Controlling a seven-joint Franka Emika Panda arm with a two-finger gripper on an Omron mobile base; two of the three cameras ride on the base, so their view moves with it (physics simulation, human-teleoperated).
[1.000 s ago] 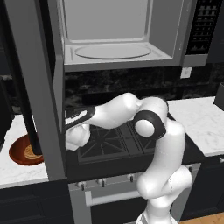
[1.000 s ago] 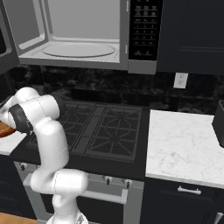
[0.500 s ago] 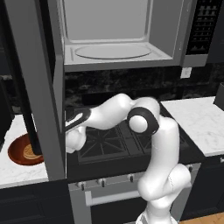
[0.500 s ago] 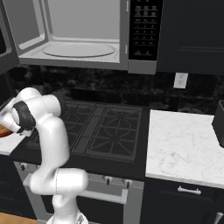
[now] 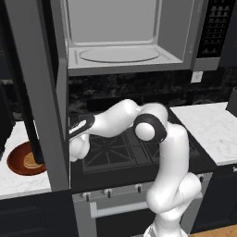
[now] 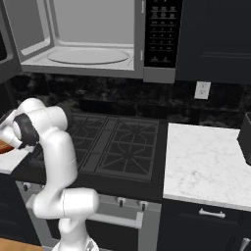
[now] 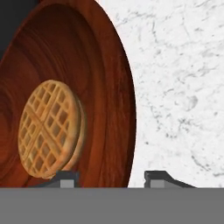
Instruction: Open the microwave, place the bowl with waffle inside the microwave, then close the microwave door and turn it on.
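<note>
The microwave point(image 5: 120, 41) point(image 6: 88, 39) stands open above the stove, its turntable bare. Its microwave door point(image 5: 44, 92) is swung out to the left and hides my hand in the left base view. The reddish-brown bowl point(image 5: 16, 162) point(image 7: 109, 65) sits on the left counter with the waffle point(image 5: 31, 159) point(image 7: 48, 129) lying flat in it. My gripper point(image 7: 111, 179) is open and straddles the bowl's rim. One fingertip is inside the bowl near the waffle, the other outside over the marble, a small gap off the rim.
The black gas stove point(image 5: 120, 148) point(image 6: 112, 147) lies under my arm. White marble counter point(image 6: 206, 162) runs to the right, with a dark object point(image 6: 245, 137) at its far edge. The open door blocks the space between the stove and the left counter point(image 5: 18, 183).
My elbow has swung a little to the left and the hand has settled lower at the bowl. The fingers have drawn closer together around the rim.
</note>
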